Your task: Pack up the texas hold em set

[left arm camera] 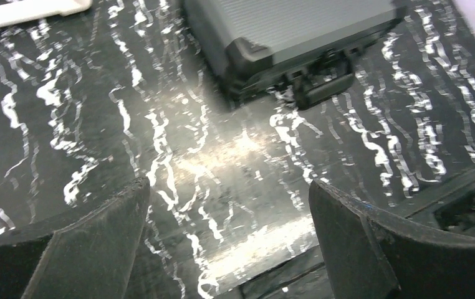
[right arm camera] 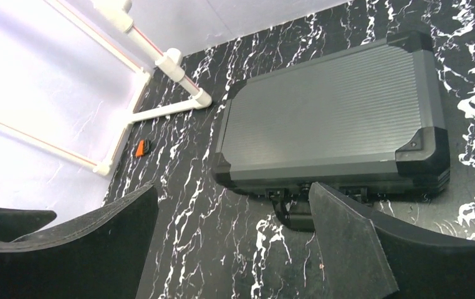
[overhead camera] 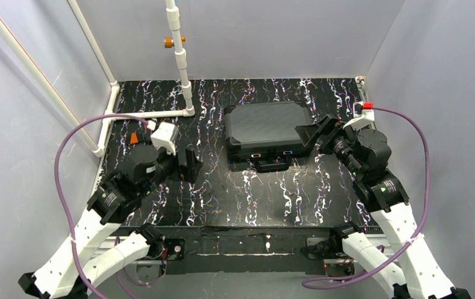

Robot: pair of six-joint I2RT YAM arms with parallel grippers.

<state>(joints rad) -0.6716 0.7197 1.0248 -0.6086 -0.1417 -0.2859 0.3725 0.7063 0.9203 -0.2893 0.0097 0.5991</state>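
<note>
The texas hold em set shows as a black case (overhead camera: 266,128) with a ribbed lid, lying shut at the middle back of the table, handle (overhead camera: 271,163) toward me. My left gripper (overhead camera: 192,166) hangs open over the table, well left of the case, with only marbled surface between its fingers (left arm camera: 229,205). My right gripper (overhead camera: 316,134) stands open just off the case's right end. In the right wrist view the case (right arm camera: 335,118) fills the upper right, and that gripper (right arm camera: 232,205) holds nothing. The left wrist view shows the case's near corner (left arm camera: 297,31).
A small orange block with a black part (overhead camera: 134,138) lies at the far left, also in the right wrist view (right arm camera: 140,148). A white pipe frame (overhead camera: 182,62) rises at the back left and runs along the left wall. Grey walls close three sides.
</note>
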